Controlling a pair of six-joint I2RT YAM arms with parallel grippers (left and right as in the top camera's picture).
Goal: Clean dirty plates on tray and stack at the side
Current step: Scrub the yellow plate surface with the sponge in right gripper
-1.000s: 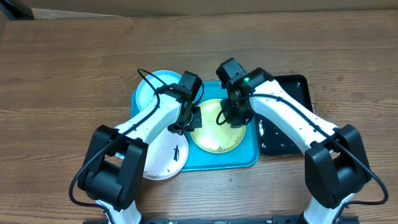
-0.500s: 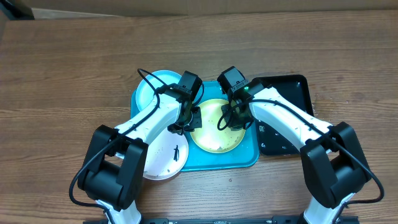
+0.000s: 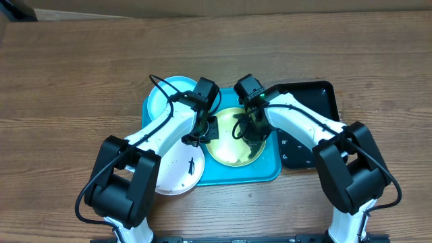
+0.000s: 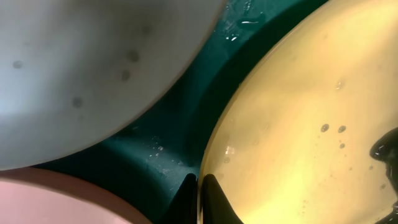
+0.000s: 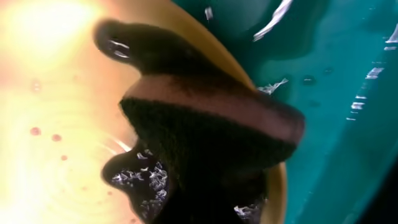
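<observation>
Yellow-green plate point(image 3: 233, 143) sits mid-tray on the turquoise tray point(image 3: 266, 172). Left claw point(image 4: 199, 198) is pinched shut on that plate's rim, on the side toward the tray's left wall, bracing it. Right claw point(image 3: 251, 133) is clamped on a dark sponge point(image 5: 205, 137), pressed onto the plate's half nearest the tray's right wall; water beads show on the plate face. Light blue plate point(image 3: 162, 100) overhangs the tray's far-left corner. White plate point(image 3: 181, 177) overhangs the near-left corner and has a dark smudge on it. Small black tray point(image 3: 316, 96) sits against the tray's right side. My read: scrubbing plate one, nothing stacked yet. Next: sweep the sponge across the rest of the face while the left claw holds, then lift the plate out and set it on the table beside the tray. A wet rim could slip in the pinch.
</observation>
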